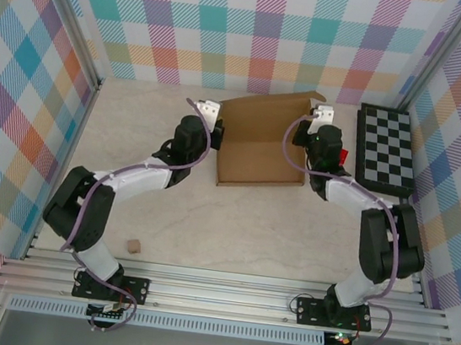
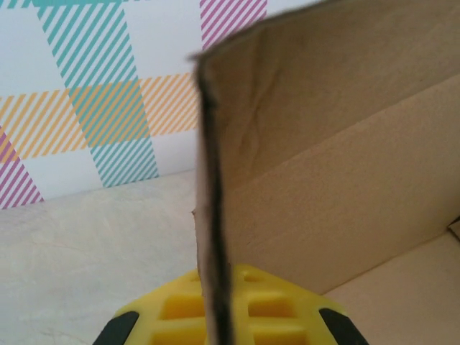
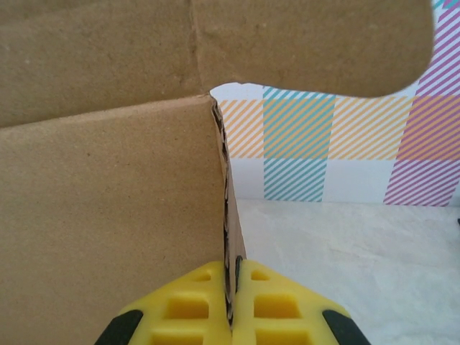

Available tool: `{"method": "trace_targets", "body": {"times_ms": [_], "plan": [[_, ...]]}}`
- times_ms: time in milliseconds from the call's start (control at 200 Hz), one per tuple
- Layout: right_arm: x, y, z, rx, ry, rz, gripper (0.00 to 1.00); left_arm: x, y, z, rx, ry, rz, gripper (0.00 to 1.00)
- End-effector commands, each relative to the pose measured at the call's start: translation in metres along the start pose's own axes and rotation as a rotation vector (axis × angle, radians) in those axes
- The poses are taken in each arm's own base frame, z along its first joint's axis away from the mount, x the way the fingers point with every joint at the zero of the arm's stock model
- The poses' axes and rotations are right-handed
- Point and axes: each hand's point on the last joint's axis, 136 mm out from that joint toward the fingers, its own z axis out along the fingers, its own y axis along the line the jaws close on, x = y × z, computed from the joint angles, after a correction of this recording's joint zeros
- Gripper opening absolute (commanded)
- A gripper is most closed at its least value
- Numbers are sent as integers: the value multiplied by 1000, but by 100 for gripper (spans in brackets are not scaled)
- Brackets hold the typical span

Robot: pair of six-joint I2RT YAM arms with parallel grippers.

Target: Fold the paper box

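The paper box (image 1: 260, 142) is being held up above the pale marbled table (image 1: 240, 225), toward the far middle, between the two arms and just left of the black-and-white checkered board (image 1: 384, 148), apart from it. Seen from above, it is open, its brown floor facing up and its side walls standing raised. The left gripper (image 2: 215, 320) is clamping the box's left wall: in the left wrist view the yellow fingers (image 2: 172, 316) are pressing on either side of the upright cardboard edge, which is running straight up from between them, with the inner face of the box and a crease line spreading out to the right. The right gripper (image 3: 231, 313) is pinching the box's right wall in the same way: in its wrist view the two yellow fingers (image 3: 280, 313) are squeezing together on the thin corrugated edge, the wall is filling the left side, and a rounded flap is hanging across the top. Both arms are reaching forward from their bases at the near rail and bending inward toward the box. A tiny tan cube (image 1: 131, 246) is resting near the left arm's base, well apart from the box. Plaid-patterned walls (image 1: 257, 31) are enclosing the table on three sides.
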Motion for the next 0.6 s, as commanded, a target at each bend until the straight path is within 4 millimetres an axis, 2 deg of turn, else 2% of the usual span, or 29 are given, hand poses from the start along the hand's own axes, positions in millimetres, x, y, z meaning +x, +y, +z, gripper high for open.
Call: {"method": "trace_targets", "body": {"times_ms": [0, 145, 295, 320, 440, 500, 595], "plan": [[23, 65, 6, -280, 45, -13, 3, -13, -53, 13, 213, -100, 80, 0], [56, 57, 6, -253, 106, -2, 6, 15, -52, 20, 206, -62, 78, 0], [80, 42, -7, -208, 183, 24, 11, 30, -47, 8, 201, -58, 85, 0], [90, 39, -11, -197, 223, 24, 13, 33, -47, 5, 203, -55, 88, 0], [104, 25, -26, -152, 279, 82, 25, 52, -43, -5, 199, -15, 97, 0], [114, 19, -32, -132, 329, 113, 27, 61, -42, -11, 200, 3, 106, 0], [117, 16, -41, -123, 351, 125, 31, 69, -39, -17, 197, 18, 112, 0]]}}
